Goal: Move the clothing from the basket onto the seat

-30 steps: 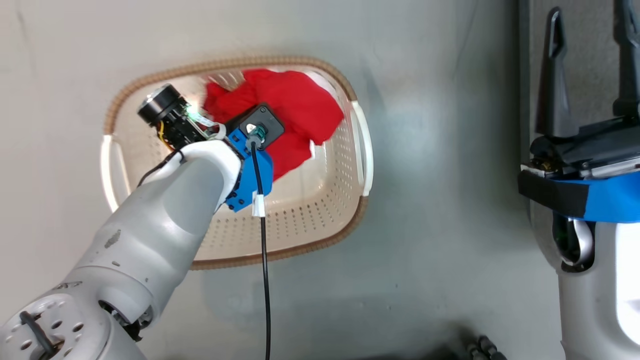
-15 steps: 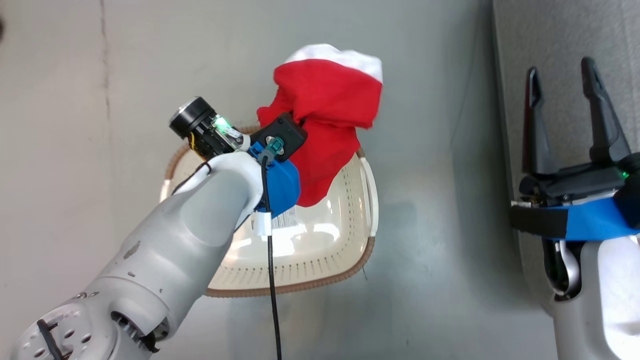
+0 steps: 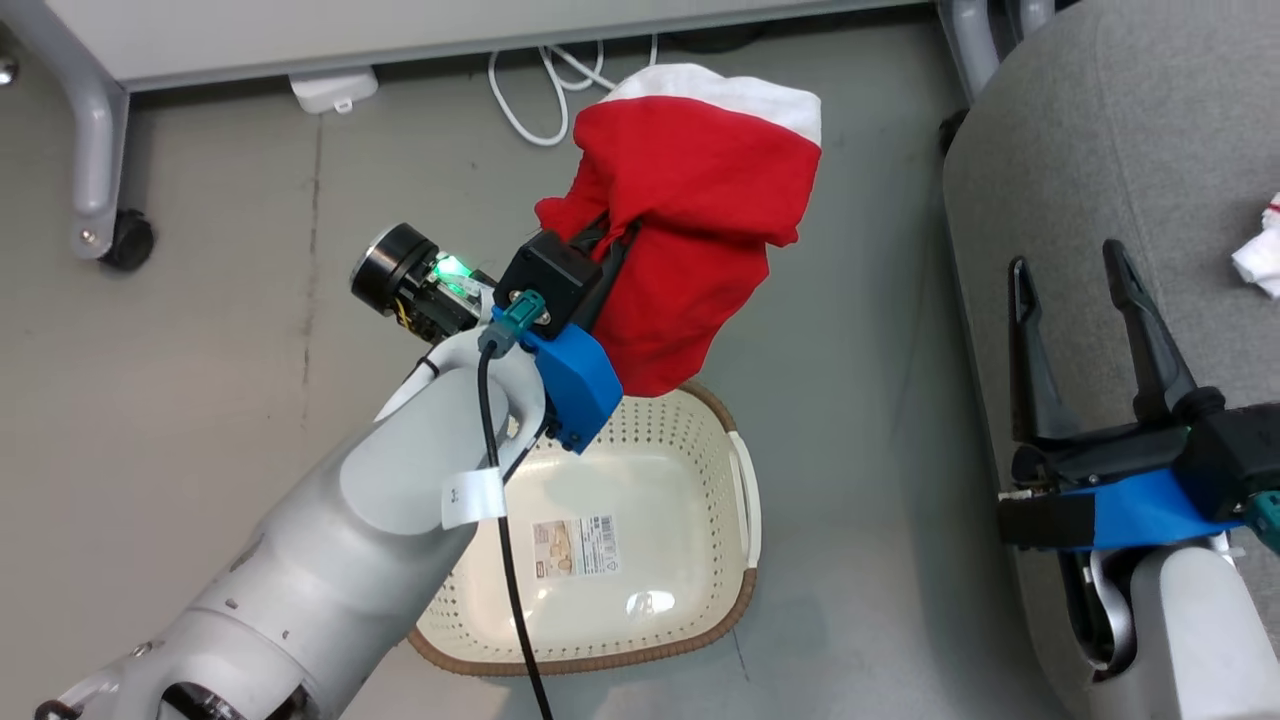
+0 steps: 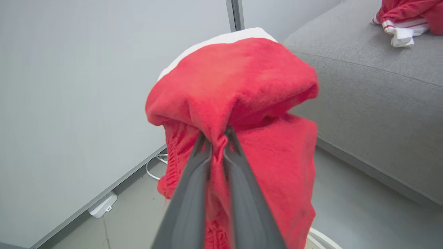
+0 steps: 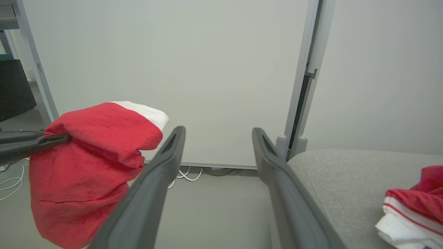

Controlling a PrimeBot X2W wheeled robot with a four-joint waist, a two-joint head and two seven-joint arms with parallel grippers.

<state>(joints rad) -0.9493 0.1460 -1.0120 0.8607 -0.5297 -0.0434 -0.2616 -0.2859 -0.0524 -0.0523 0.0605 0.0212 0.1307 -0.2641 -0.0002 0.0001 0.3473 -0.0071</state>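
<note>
Your left gripper (image 4: 216, 138) pinches a red garment (image 4: 242, 86); the basket (image 3: 660, 480) below it looks empty. The other garment (image 5: 418, 197) already lies on the seat (image 3: 1100, 130), off its right. Your right gripper (image 5: 218, 131): spread, empty. Placing remains.

The garment (image 4: 242, 79) is soft, fuzzy, fleece-like red cloth, matt all over. The basket (image 3: 700, 450) is glossy cream perforated plastic with a brown woven-look rim (image 3: 600, 662) and a paper sticker (image 3: 573, 546). The seat (image 3: 1100, 150) is matt grey woven cloth. The floor (image 3: 250, 350) is smooth with a dull sheen.
</note>
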